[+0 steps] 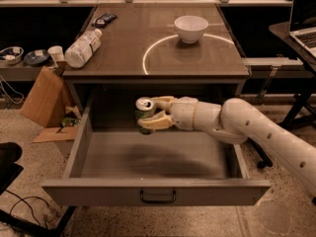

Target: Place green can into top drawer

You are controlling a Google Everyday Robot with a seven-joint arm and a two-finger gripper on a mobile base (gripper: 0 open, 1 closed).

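The top drawer (157, 190) stands pulled wide open below the table, grey, with a small dark handle at the centre of its front panel. My gripper (153, 113) reaches in from the right on a white arm and is shut on the green can (143, 114). The can is upright, its silver top showing, held in the air over the back left part of the drawer's inside, just below the table's front edge. The drawer floor beneath it is bare.
On the table (123, 48) stand a white bowl (190, 28), a clear plastic bottle (83, 48) lying at the left edge, and a small dark object (104, 19). A cardboard box (43, 98) sits on the floor at left. A laptop (302, 23) sits on a desk at right.
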